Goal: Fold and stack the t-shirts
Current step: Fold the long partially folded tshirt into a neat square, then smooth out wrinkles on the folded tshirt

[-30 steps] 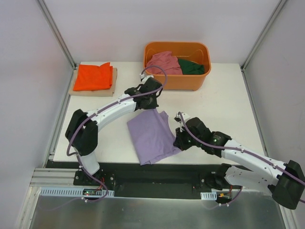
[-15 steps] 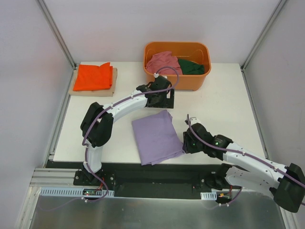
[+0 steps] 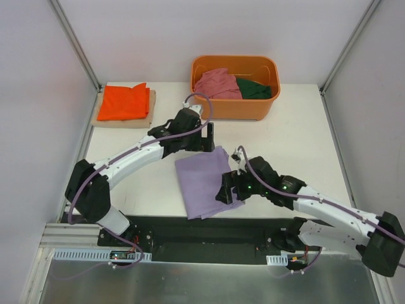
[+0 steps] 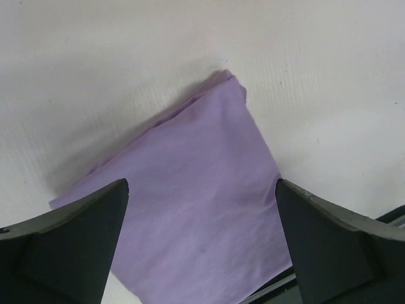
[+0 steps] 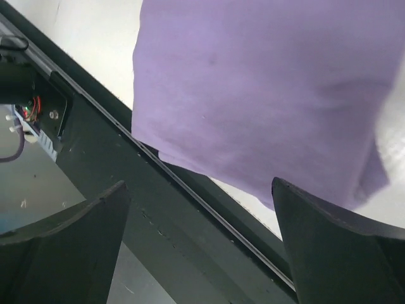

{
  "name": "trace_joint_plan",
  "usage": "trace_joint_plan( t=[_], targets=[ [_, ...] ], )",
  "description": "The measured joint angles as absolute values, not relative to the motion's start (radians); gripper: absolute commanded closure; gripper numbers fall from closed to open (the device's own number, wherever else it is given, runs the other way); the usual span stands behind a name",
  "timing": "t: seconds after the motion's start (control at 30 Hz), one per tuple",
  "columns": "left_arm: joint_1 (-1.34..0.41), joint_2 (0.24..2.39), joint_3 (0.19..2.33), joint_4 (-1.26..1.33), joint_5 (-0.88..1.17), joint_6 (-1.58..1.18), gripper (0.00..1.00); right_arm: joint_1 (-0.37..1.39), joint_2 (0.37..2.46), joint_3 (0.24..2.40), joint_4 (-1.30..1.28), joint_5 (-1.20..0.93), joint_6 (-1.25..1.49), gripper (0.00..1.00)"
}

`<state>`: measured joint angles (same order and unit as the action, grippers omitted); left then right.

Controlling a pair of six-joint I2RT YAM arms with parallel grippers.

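**Q:** What does the overhead view show, and what has changed?

**A:** A lavender t-shirt [image 3: 201,180] lies as a folded, slightly tilted rectangle at lower centre of the white table [image 3: 304,126]. A second ago it sat further left and looser, and it has kept its present outline for the last half second. The left gripper [image 3: 209,142] has swung back from the right to the shirt's upper edge. The right gripper [image 3: 225,191] has slid left from the shirt's right edge onto its lower right corner. At upper left a folded orange t-shirt [image 3: 124,101] rests on a brown board [image 3: 101,118]. A pink t-shirt [image 3: 217,82] and a green t-shirt [image 3: 256,90] wait in the orange tub [image 3: 235,61] at top centre.

**Q:** And the left wrist view?

**A:** The left gripper [image 4: 201,183] is spread wide and holds nothing. The lavender t-shirt [image 4: 190,215] fills the lower centre between its fingers.

**Q:** The right wrist view?

**A:** The right gripper [image 5: 199,185] is also released, fingers apart. The lavender t-shirt [image 5: 266,82] fills the upper right, its edge reaching the black rail [image 5: 190,253].

**Q:** What does it mean for the task?

**A:** The arms seem to be lining up for another fold. Stacking on the orange shirt is still to come.
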<state>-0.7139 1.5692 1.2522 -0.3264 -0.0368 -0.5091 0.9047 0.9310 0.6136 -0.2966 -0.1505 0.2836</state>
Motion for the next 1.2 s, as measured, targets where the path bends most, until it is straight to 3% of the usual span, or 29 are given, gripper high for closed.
trace_joint_plan(
  t=[0.5,0.7,0.93,1.07,1.2],
  targets=[
    [-0.634,1.554,0.82,-0.113,0.148,-0.6,0.01,0.865,1.291,0.625,-0.267,-0.03,0.35,0.04],
    [-0.638,1.444,0.663,0.038,0.166,-0.715,0.01,0.785,1.431,0.749,-0.307,0.015,0.301,0.04],
    [-0.843,1.25,0.492,0.07,0.151,-0.913,0.01,0.675,1.596,0.944,-0.368,0.112,0.133,0.04],
    [-0.971,1.239,0.492,0.052,0.133,-0.998,0.01,0.645,1.624,1.054,-0.4,0.134,0.039,0.04],
    [-0.989,1.236,0.547,-0.049,0.081,-1.001,0.01,0.644,1.592,1.103,-0.421,0.141,-0.004,0.04]
  ],
)
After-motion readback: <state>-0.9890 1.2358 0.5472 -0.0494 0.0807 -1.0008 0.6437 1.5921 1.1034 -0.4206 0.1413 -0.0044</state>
